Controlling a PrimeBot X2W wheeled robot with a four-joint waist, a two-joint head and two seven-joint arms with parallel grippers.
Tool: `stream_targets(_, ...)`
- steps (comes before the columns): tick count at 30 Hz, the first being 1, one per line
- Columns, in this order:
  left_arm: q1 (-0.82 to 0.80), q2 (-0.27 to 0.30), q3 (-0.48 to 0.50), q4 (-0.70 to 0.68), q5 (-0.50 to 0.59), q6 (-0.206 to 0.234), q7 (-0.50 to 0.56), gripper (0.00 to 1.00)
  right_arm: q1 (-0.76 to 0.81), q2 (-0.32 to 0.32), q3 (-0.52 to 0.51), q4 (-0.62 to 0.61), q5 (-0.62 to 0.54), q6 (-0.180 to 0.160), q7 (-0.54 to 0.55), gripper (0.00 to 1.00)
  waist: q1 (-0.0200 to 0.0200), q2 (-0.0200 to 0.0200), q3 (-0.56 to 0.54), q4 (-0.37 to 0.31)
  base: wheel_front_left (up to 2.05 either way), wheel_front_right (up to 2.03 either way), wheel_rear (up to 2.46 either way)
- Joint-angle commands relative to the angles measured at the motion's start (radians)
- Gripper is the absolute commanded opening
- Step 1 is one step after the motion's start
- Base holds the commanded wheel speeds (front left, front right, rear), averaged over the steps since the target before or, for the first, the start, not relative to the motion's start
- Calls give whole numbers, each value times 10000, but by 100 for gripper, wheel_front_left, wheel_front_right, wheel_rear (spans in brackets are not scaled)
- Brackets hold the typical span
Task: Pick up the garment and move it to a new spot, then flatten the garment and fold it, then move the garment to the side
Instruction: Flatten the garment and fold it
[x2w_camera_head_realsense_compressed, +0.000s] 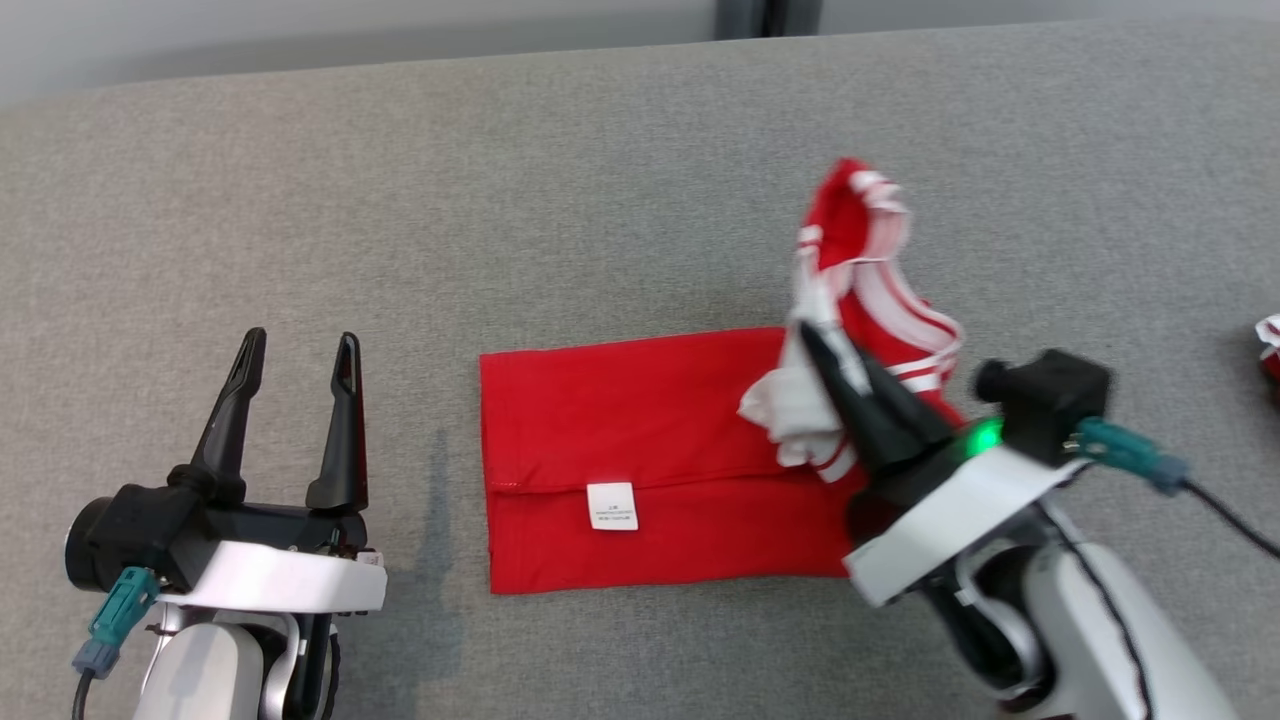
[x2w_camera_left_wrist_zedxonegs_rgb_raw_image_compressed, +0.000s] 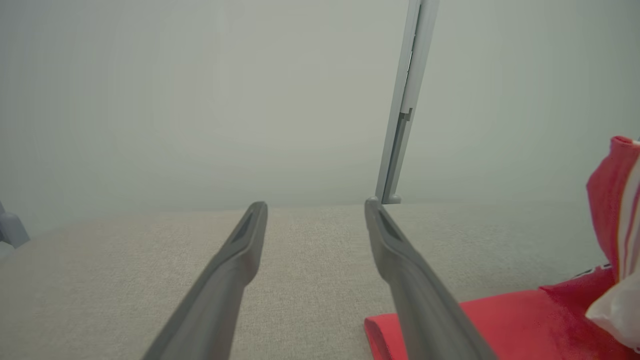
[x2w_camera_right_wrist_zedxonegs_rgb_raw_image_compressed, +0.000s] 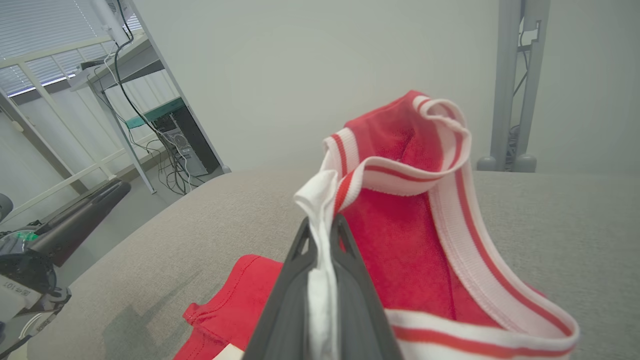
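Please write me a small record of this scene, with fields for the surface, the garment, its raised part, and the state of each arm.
surface: grey fabric-covered table
main item: red garment, mostly lying flat and folded, white label facing up
raised part: red-and-white striped trim, lifted above the table at the right end
left arm: left gripper open, holding nothing, apart from the cloth's left edge
right arm: right gripper shut on a white edge of the cloth

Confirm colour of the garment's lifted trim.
Garment trim: white with red stripes; clearest in right wrist view.
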Motion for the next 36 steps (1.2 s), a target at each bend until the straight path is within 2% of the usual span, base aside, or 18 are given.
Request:
stream_targets(1,-176,-10,2,30,35,-45,-5,100,-136,227,252,-11,-98,-5,63,0,0,0,41,131,0,0,0)
stream_targets(5,-283,-101,-64,113,20,-104,-5,100,-332,659,908,596,-408,-5,-107,0,0,0,125,404,0,0,0)
stream_targets(9,-406,-239,-194,247,37,-208,-5,100,-614,793,1525,1562,-244,-5,-586,0,0,0,191,723,0,0,0)
stream_targets(14,-490,-361,-337,430,82,-328,-5,100,-1012,798,2560,2434,829,-5,-1299,0,0,0,245,1062,0,0,0)
stream_targets(21,-611,-485,-392,614,154,-420,-5,100,-1699,801,3338,3746,1430,-5,-1942,0,0,0,289,1278,0,0,0)
stream_targets(22,-610,-499,-391,631,157,-434,-5,100,-1796,802,3445,3908,1466,-5,-1997,11,0,0,293,1285,0,0,0)
stream_targets(23,-609,-512,-388,653,170,-434,-5,100,-1889,801,3557,4016,1491,-5,-2061,42,0,0,296,1287,0,0,0)
stream_targets(24,-609,-512,-388,653,170,-434,-5,100,-1889,801,3557,4016,1491,-5,-2061,42,0,0,296,1287,0,0,0)
stream_targets(25,-614,-526,-382,675,192,-442,-5,100,-1982,803,3667,4103,1532,-5,-2150,100,0,0,297,1285,0,0,0)
stream_targets(32,-570,-582,-263,722,272,-482,-5,100,-2326,801,4118,3727,1435,-5,-2786,100,0,0,240,1118,0,0,0)
stream_targets(36,-532,-593,-160,717,362,-485,-5,100,-2333,796,3817,3031,1090,-5,-3046,100,0,0,197,950,0,0,0)
